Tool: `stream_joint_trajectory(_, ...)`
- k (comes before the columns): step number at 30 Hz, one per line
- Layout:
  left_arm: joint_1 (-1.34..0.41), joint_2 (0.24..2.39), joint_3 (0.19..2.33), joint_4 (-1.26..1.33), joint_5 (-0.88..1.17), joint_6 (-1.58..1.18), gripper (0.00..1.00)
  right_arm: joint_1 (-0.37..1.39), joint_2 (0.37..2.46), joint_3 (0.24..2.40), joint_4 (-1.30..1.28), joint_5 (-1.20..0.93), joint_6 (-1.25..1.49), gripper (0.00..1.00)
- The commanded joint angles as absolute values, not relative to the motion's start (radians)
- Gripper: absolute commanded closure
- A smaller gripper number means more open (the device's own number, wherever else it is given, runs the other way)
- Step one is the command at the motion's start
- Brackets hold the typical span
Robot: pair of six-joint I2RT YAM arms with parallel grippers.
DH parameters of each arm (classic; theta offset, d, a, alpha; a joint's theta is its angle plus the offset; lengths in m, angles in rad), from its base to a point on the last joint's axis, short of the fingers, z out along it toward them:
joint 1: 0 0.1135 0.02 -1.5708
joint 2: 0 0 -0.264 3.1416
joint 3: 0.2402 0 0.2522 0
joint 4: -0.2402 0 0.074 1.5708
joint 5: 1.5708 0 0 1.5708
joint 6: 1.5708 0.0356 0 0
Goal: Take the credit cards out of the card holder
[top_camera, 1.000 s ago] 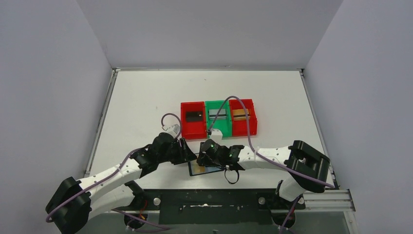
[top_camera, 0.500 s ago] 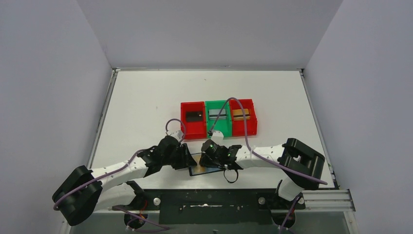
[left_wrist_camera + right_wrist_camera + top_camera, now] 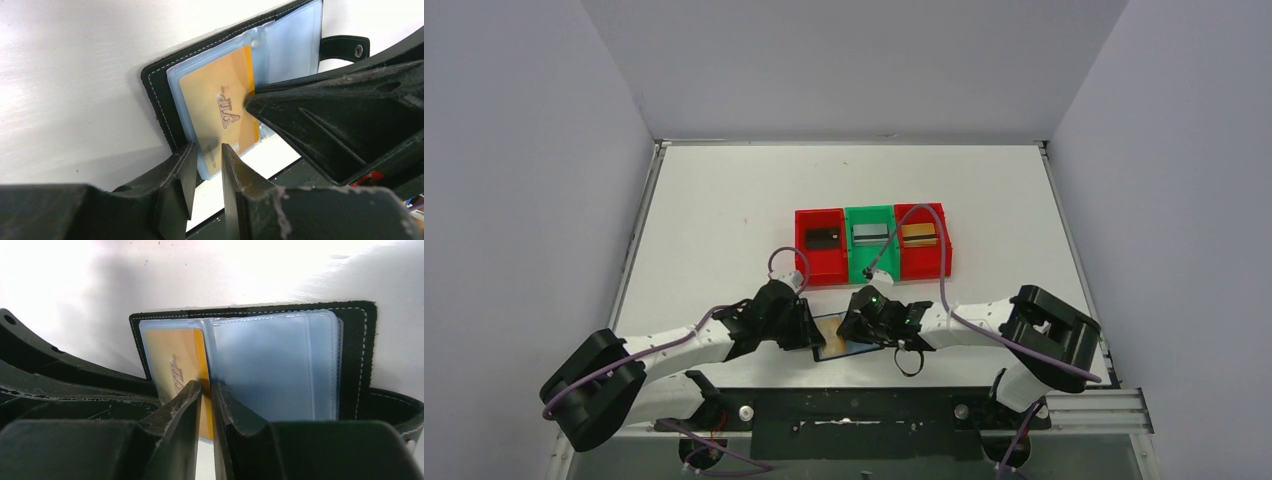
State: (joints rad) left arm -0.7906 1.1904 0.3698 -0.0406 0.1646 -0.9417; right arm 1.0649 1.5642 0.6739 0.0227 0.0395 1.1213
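The card holder (image 3: 852,349) lies open near the table's front edge, its black cover (image 3: 155,90) around bluish clear sleeves (image 3: 270,365). A gold credit card (image 3: 215,105) marked VIP sits in the left sleeve, its orange edge showing toward the spine. My left gripper (image 3: 206,150) is narrowed over the near corner of that sleeve. My right gripper (image 3: 207,386) is pinched on the gold card's (image 3: 172,357) inner edge. In the top view the left gripper (image 3: 812,335) and right gripper (image 3: 849,325) meet over the holder. Three more cards, black (image 3: 822,238), silver-grey (image 3: 870,233) and gold (image 3: 918,233), lie in the bins.
A row of bins stands behind the arms: red (image 3: 821,272), green (image 3: 864,266), red (image 3: 924,266). The holder's strap tab (image 3: 345,47) points right. The right arm's purple cable (image 3: 924,215) arches over the bins. The table's dark front rail (image 3: 854,410) runs just below the holder.
Both grippers have narrowed their jaws on the open holder. The left arm has lowered its gripper, and the right arm's cable loop has shifted right over the bins.
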Motion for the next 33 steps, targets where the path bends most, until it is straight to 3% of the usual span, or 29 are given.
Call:
stream_joint_trajectory(1, -0.805, 1.214, 0.383, 0.011, 0.158, -0.926, 0.77, 1.041, 1.533, 0.591, 0.157, -0.020, 1.167, 0.85)
stream_joint_trajectory(9, -0.806, 1.223, 0.391, -0.003, 0.143, -0.915, 0.85, 1.001, 1.510, 0.489, 0.352, -0.100, 1.206, 1.00)
stream_joint_trajectory(22, -0.807, 1.220, 0.404, -0.051, 0.102, -0.892, 0.96, 0.987, 1.425, 0.440, 0.320, -0.037, 1.221, 1.00)
stream_joint_trajectory(33, -0.807, 1.209, 0.409, -0.064, 0.100, -0.888, 0.97, 0.986, 1.431, 0.449, 0.281, -0.025, 1.223, 1.00)
